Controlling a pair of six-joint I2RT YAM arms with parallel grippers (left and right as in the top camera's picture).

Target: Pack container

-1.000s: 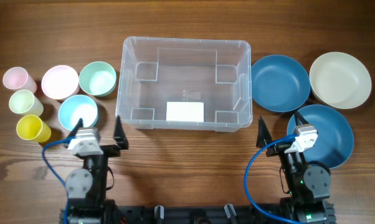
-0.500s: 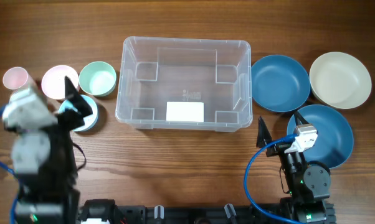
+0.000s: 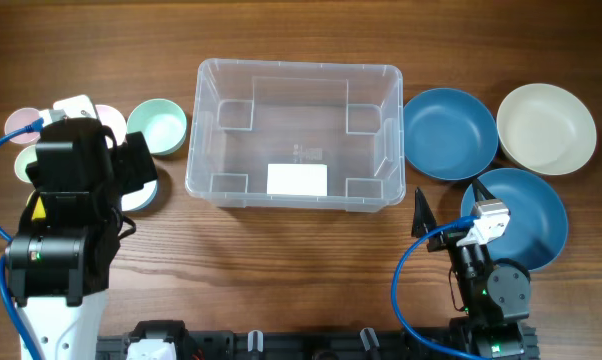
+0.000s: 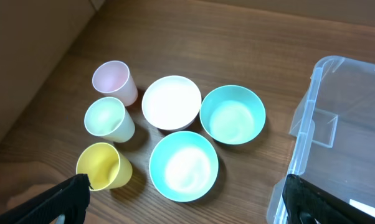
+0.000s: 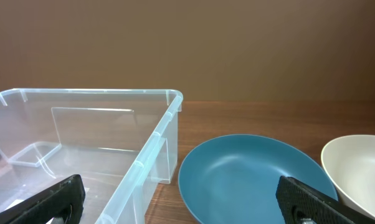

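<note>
Setting: a robot test bench in a lab. Evidence: my left arm [image 3: 66,230] and right arm [image 3: 491,285] both rise from a black rail [image 3: 311,345] at the near edge of a bare wood-grain table [image 3: 301,250]. Exposed blue cables [image 3: 395,285] loop beside each arm. A plain brown backdrop [image 5: 187,43] closes the far side. The props are laid out in sorted groups: pastel cups [image 4: 109,118] and small bowls [image 4: 175,106] at left, larger bowls [image 3: 449,133] at right, and the clear container [image 3: 196,130] centred between them.
</note>
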